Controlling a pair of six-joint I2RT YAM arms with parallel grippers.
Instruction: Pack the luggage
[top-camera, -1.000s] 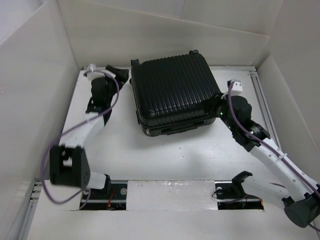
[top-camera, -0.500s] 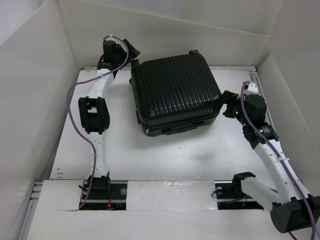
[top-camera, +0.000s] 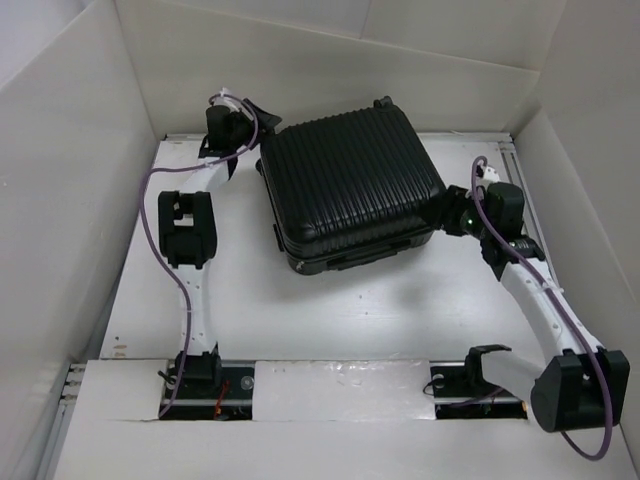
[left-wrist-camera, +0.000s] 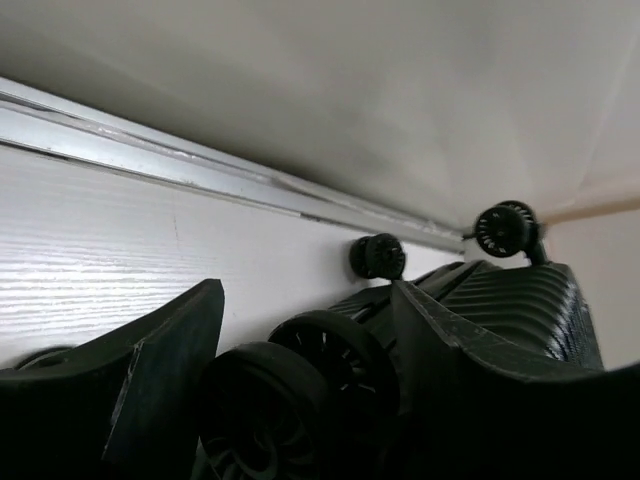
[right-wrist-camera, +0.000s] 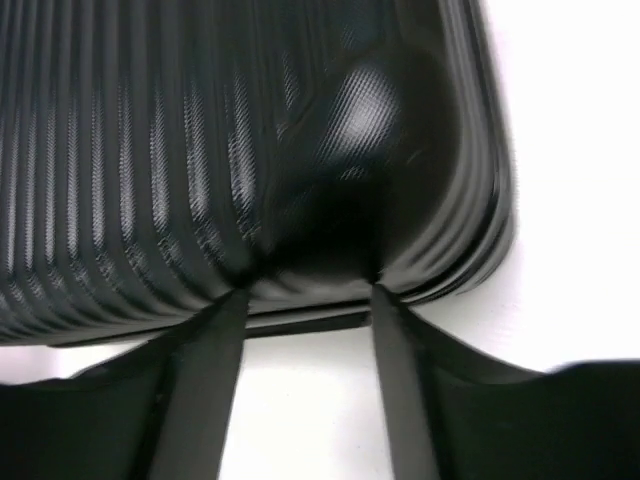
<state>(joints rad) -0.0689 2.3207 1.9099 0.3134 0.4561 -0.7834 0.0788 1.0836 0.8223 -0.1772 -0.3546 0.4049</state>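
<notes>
Left arm stretched far; left gripper (top-camera: 250, 118) at far-left corner of the luggage (top-camera: 350, 185), fingers straddling a wheel (left-wrist-camera: 265, 425), contact unclear. Right arm bent; right gripper (top-camera: 445, 212) at the right corner, fingers apart, tips on shell.

The left arm unfolds from its crouch by the left edge of the table (top-camera: 330, 310) and stretches toward the far-left corner. The left gripper (top-camera: 246, 118) now sits at the far-left corner of the luggage (top-camera: 350, 185), fingers either side of a wheel (left-wrist-camera: 330, 350) — whether they pinch it is hard to tell. The right gripper (top-camera: 443, 212), which had backed off toward the right edge, is back against the case's near-right corner, fingertips on the shell. The luggage seems slightly turned — its right side nearer the far edge.
</notes>
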